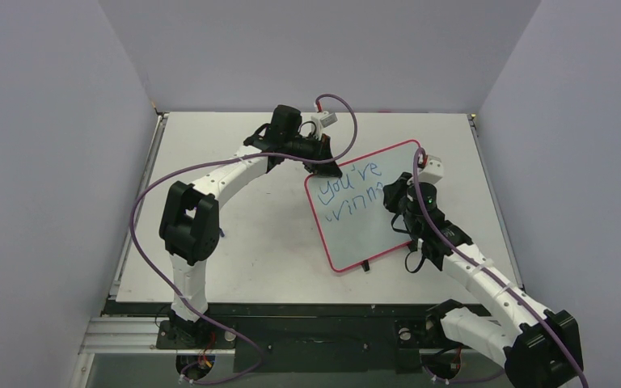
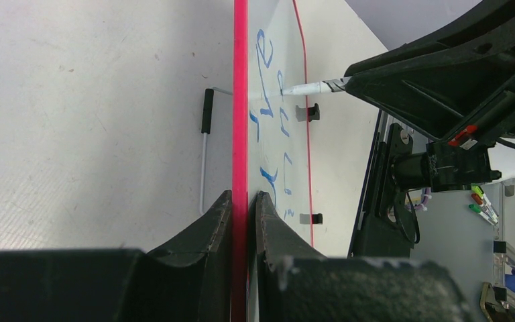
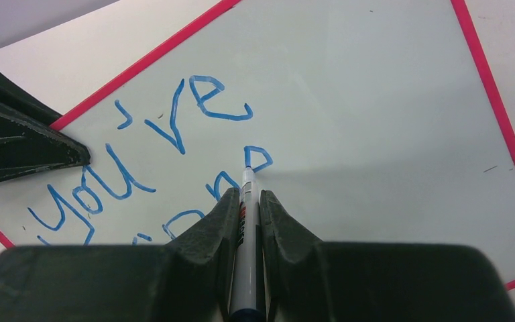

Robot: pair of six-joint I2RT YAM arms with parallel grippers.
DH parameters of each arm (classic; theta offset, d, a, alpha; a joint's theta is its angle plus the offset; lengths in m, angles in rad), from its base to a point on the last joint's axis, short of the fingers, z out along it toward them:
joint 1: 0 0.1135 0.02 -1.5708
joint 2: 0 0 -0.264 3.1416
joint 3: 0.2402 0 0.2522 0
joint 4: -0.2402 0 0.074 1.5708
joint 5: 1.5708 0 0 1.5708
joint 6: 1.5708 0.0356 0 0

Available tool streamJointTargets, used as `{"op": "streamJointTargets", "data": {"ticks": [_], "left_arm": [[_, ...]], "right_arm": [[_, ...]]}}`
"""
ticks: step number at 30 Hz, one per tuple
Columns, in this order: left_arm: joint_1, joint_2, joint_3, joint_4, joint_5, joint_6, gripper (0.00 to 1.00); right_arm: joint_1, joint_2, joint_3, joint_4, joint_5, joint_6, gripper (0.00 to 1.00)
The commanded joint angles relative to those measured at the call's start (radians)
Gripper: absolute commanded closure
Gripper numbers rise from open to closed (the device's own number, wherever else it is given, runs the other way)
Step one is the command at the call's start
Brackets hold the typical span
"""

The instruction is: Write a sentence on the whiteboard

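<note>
Grey walls [image 1: 48, 162] box white table [image 1: 242, 234] w/ whiteboard [image 1: 356, 238] on it.

Glossy smooth whiteboard [image 3: 375, 100] (frame [image 3: 490, 87] a shiny pink-red plastic), matt scuffed table [image 2: 94, 100], smooth pen [image 3: 247, 268]

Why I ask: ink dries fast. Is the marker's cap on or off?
Off. The marker, clamped in the right fingers, shows its bare tip resting on the whiteboard at the end of the blue lettering.
</note>
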Motion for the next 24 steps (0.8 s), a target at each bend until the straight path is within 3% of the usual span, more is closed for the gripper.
{"op": "streamJointTargets", "data": {"ticks": [1,24], "left_arm": [[-0.021,0.011,0.006,-0.013,-0.004,0.091,1.0],[-0.021,0.002,0.029,-0.052,-0.005,0.113,1.0]], "right_arm": [[0.011,-0.008,-0.035,-0.029,-0.027,0.016,1.0],[-0.003,-0.064,-0.001,-0.124,0.09,-0.015,1.0]]}}
